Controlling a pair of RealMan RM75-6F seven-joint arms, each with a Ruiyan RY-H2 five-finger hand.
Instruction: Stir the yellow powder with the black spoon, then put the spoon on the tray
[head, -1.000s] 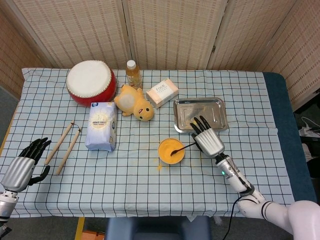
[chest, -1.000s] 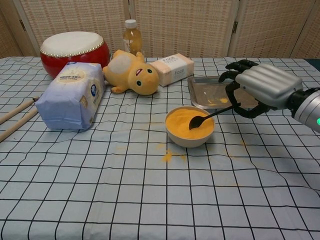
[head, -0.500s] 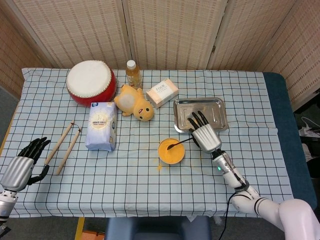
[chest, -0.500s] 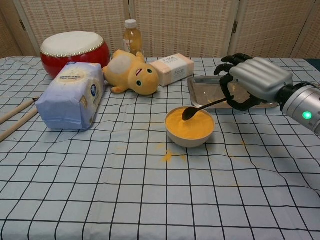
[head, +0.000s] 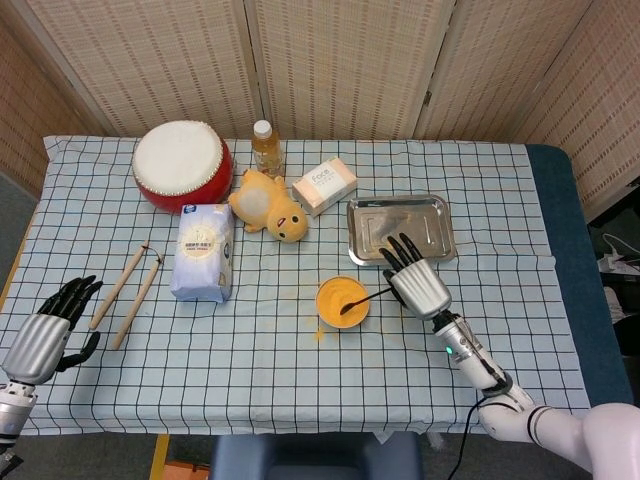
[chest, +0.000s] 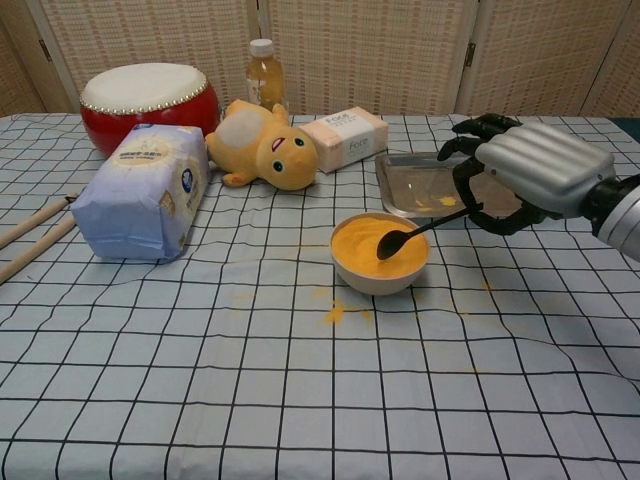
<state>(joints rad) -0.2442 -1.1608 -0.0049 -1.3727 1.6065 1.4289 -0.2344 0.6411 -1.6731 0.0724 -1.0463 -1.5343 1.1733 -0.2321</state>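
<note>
**Right hand gripping spoon in the powder bowl**

Right hand (chest: 530, 175) is gripping the black spoon (chest: 420, 231) by its handle end, spoon head dipping into the yellow powder (chest: 375, 245) in the bowl (chest: 380, 277). Tray (head: 400, 228) is sitting just behind the bowl, under the hand's fingers in the head view. Left hand (head: 45, 330) is idling at the near left table edge, fingers apart, holding nothing. Some powder (chest: 335, 313) is lying spilled on the cloth. White box (chest: 345, 137) is reading "Face"; bag (chest: 145, 190) text isn't legible.
</note>
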